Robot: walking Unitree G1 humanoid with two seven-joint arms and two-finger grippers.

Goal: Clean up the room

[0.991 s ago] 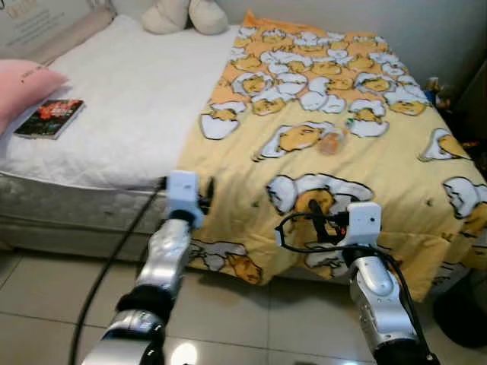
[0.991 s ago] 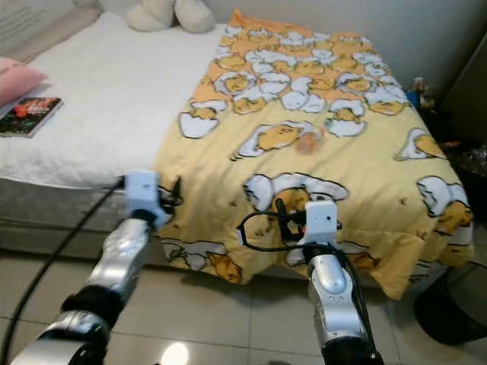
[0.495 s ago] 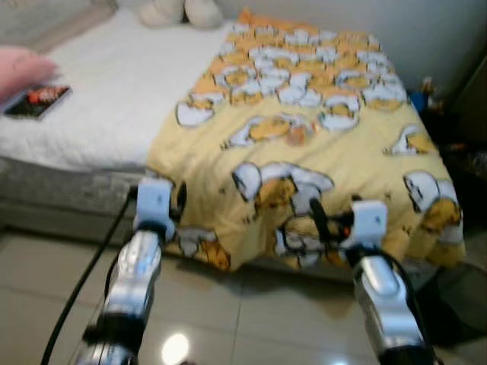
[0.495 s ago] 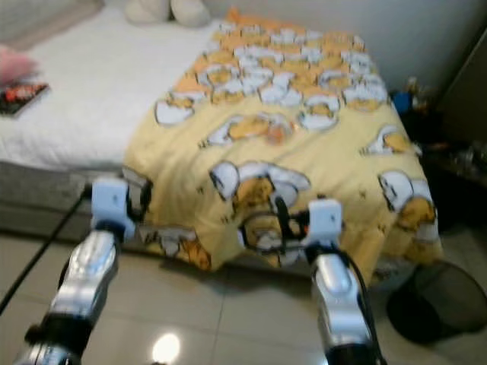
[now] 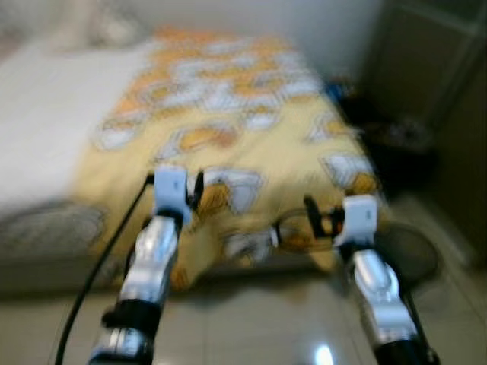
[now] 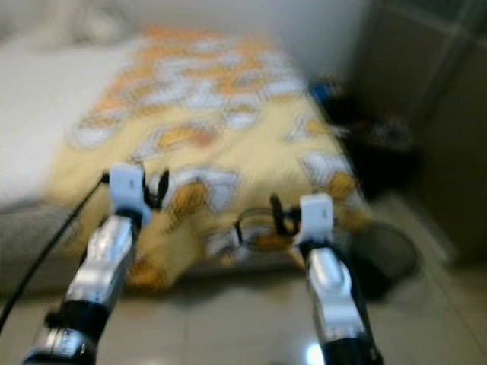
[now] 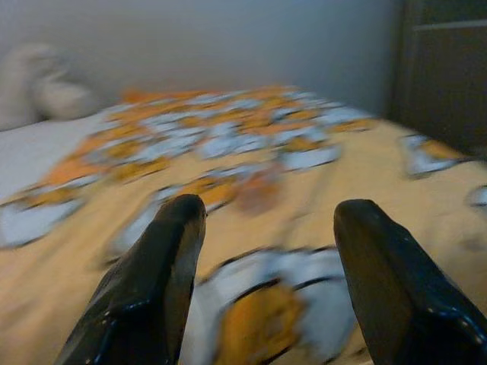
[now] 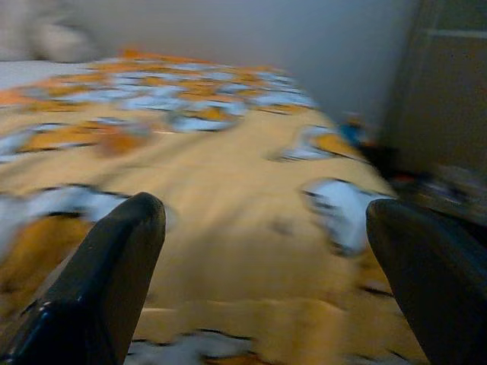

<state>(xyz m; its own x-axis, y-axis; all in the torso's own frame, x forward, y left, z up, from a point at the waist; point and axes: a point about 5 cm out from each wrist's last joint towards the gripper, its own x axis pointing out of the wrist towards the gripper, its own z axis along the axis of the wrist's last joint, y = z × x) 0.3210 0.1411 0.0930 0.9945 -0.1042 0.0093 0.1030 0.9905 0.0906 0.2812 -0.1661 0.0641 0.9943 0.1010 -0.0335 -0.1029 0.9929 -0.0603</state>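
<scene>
Bed (image 5: 46, 144) w/ white sheet fills frame, blurred — yellow egg-print blanket (image 5: 228, 129) draped over its near corner. Dark round bin (image 5: 411, 255) on tile floor (image 5: 251, 327) beside bed. Left hand (image 7: 259, 220) & right hand (image 8: 266, 228) raised before blanket — fingers spread, holding nothing.

Bed (image 5: 228, 144) ahead, bare floor (image 5: 251, 319) between.
</scene>
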